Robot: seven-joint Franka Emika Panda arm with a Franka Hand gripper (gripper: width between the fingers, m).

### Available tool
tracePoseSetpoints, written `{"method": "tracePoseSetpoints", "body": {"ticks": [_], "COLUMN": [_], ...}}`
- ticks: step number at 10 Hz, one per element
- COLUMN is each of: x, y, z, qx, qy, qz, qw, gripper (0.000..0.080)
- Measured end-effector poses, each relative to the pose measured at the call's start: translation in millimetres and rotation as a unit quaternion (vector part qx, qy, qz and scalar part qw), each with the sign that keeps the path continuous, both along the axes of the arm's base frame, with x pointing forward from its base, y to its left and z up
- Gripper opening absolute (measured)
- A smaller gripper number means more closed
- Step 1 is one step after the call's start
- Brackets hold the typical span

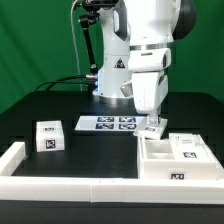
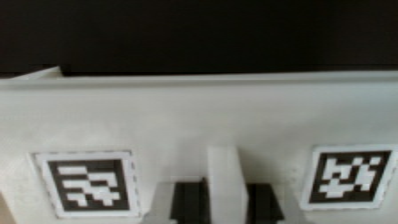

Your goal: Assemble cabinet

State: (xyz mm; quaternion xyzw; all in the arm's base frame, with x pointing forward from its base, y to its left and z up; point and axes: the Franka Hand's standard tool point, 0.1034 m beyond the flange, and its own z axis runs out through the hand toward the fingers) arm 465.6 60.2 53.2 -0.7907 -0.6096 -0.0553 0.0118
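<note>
Near the black table's [image 1: 30,115] left edge sits a loose white block [image 1: 47,137] bearing square tags. At the front right corner lies the cabinet [image 1: 157,167], a white, open-topped box. Just over its back rim, the gripper [image 1: 150,120] seems clenched on a tagged white panel [image 2: 196,120], though the wrist view is blurred. A green backdrop [image 1: 30,50] stands behind. The plastic is smooth, matte and square-edged.

Loads of bare worktop [image 1: 100,155] on the exterior view's left of the cabinet [image 1: 155,170], up to a small block [image 1: 47,137]. Hemmed in just in front by the border rail [image 1: 80,187].
</note>
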Motion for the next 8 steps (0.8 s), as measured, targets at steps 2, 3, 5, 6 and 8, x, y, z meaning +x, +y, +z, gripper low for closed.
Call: {"method": "tracePoseSetpoints", "body": {"ticks": [2, 3, 5, 6, 8], "x": [5.6, 6.4, 5.9, 5.9, 6.1], "y": [2.9, 3.5, 3.2, 3.2, 2.9], "z": [-0.6, -1.1, -1.3, -1.3, -1.4], "qx": [0.001, 0.000, 0.000, 0.000, 0.000], "qy": [-0.007, -0.007, -0.007, -0.007, -0.005], "qz": [0.032, 0.042, 0.044, 0.044, 0.047], "qw": [0.999, 0.999, 0.999, 0.999, 0.999], "gripper": [0.0070, 0.0070, 0.0070, 0.0070, 0.0070]}}
